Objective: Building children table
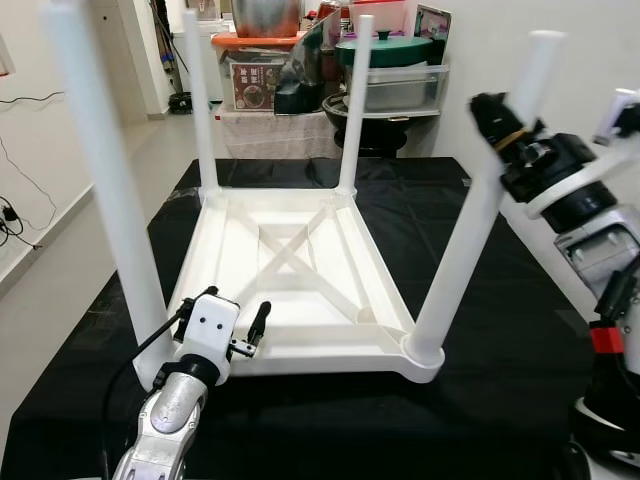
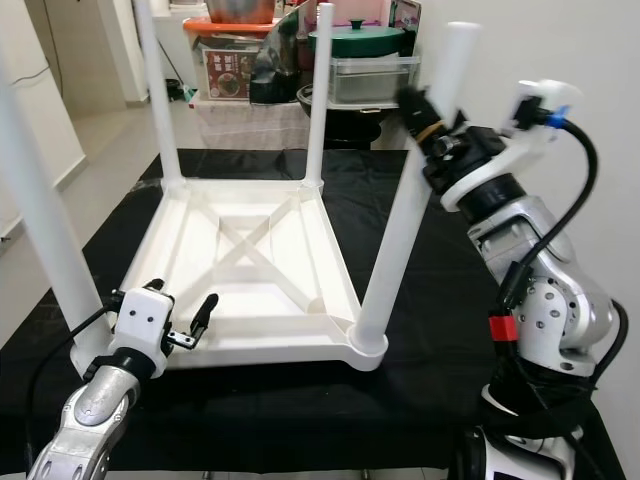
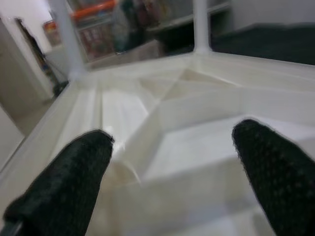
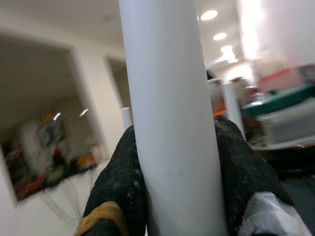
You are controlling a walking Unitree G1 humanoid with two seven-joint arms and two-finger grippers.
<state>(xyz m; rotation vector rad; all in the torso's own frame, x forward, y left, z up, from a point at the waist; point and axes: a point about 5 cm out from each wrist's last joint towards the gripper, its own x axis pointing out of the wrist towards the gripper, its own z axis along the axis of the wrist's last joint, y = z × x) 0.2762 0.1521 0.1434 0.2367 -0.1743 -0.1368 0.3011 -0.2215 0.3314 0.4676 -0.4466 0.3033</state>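
A: Starting with the left eye view, where is the children's table [image 1: 300, 290] sitting?

B: It is lying upside down on the black sheet [image 1: 480, 240], near the middle, with four white legs pointing up. The left tool [image 1: 252, 332] is hovering at the near rim of the table, beside the near left leg [image 1: 110, 190], and its two black fingers are standing apart with nothing between them.

A: And the right eye view?

B: The right tool [image 2: 425, 115] is reaching high up on the near right leg [image 2: 405, 215], which is leaning slightly in its corner socket. Its fingers are pressing against that leg. Behind the far edge of the sheet, a shelf [image 2: 375, 75] is carrying a green pot [image 2: 358, 40] and clear bins.

A: What is the left wrist view giving you?

B: Two spread fingers [image 3: 64, 177] are framing the underside ribs of the table, touching nothing.

A: The right wrist view?

B: The white leg [image 4: 170, 118] is running straight up between the two fingers [image 4: 120, 182], which are clamping it on both sides. A yellow band is wrapping one finger near its base.
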